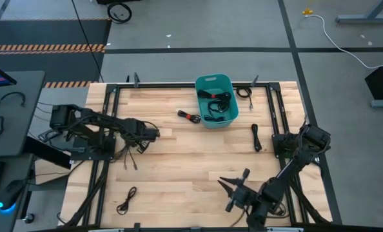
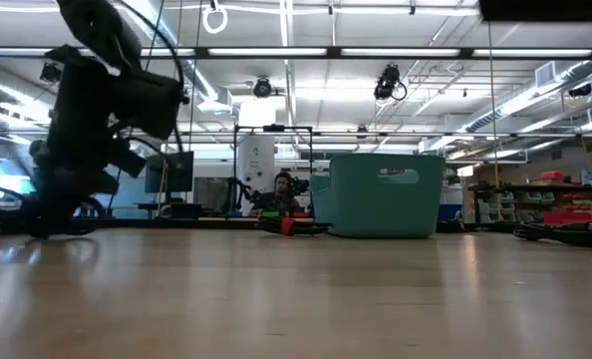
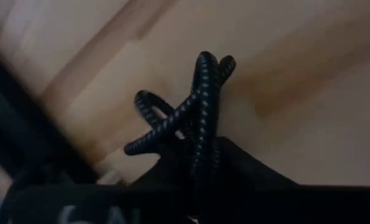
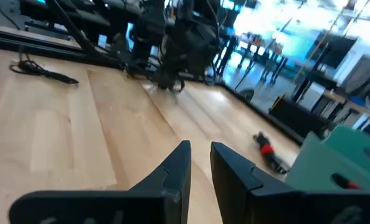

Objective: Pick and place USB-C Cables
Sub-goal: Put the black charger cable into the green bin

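Note:
My left gripper (image 1: 138, 137) hovers over the table's left part and is shut on a black braided USB-C cable (image 3: 194, 115). The teal bin (image 1: 227, 82) stands at the far middle with several black cables, one with red parts (image 1: 212, 95), inside. Loose cables lie flat on the wood: one with red parts (image 1: 188, 116) left of the bin, one (image 1: 244, 91) right of it, one (image 1: 256, 137) toward the right side, one (image 1: 126, 200) near the left front corner. My right gripper (image 4: 200, 149) waits at the near edge, open by a narrow gap, touching nothing. My left gripper pinches the braided cable's bundled strands (image 3: 200, 146) between its two fingers. Short loops (image 3: 210, 65) stick out past the fingertips. In the high view the cable's loose ends (image 1: 131, 158) trail from the gripper toward the near edge; whether they touch the table I cannot tell.
A black metal frame (image 1: 178, 85) runs around the wooden table's edges. A dark desk with a screen (image 1: 4, 96) stands beyond the left side. Bare wood (image 1: 185, 161) lies between the two arms. A white cord with a yellow end (image 1: 327, 29) lies on the floor beyond.

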### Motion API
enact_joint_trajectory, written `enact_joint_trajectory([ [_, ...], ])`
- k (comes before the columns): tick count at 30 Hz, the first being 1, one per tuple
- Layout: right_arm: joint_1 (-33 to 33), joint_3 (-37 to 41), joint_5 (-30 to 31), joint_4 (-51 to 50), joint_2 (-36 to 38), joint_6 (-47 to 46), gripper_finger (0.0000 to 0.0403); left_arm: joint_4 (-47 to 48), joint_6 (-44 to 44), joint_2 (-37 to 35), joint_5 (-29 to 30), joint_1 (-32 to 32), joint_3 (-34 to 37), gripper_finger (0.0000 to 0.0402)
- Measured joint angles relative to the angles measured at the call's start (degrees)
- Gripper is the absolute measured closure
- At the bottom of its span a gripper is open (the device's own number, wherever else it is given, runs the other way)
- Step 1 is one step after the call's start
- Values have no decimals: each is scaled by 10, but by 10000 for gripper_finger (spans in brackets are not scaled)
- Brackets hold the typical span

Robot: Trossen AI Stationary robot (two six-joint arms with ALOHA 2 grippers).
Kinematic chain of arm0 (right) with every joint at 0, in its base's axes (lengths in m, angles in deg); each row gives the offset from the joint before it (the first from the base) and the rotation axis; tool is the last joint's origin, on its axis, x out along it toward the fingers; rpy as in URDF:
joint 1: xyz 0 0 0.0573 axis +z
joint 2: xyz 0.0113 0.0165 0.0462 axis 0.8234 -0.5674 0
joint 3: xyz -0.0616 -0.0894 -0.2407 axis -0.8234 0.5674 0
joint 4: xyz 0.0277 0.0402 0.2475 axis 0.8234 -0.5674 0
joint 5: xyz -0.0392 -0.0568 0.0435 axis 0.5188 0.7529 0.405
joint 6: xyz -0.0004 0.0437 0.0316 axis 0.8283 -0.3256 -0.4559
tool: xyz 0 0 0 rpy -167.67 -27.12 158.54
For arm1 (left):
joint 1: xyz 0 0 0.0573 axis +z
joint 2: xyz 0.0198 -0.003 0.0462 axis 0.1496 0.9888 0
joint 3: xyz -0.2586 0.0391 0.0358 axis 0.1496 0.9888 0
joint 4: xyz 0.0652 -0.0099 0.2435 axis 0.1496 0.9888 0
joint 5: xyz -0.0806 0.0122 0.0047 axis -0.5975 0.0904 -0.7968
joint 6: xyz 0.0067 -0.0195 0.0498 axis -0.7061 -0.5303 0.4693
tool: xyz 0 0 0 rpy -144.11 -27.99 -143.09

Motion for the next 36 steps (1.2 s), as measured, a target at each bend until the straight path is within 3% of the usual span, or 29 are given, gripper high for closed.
enact_joint_trajectory([
  [5, 52, -11, 15, 3, 0, 35, 345, 10, 66, -8, -19, -12, -99, 344],
  [9, 92, -12, 41, 4, 0, 42, 356, -8, 151, -9, -13, -19, -238, 344],
  [15, 138, -13, 76, 14, 0, 47, 375, -185, 349, -7, 13, 17, -411, 344],
  [18, 142, -13, 76, 15, 0, 37, 388, -319, 446, 10, -40, 56, -452, 344],
  [22, 136, -13, 76, 15, 0, 18, 399, -463, 551, 63, -177, 111, -481, 344],
  [28, 115, -13, 76, 24, 0, 11, 394, -662, 568, 191, -348, 172, -480, 344],
  [36, 94, -13, 76, 32, 0, 13, 395, -761, 561, 321, -414, 216, -480, 344],
])
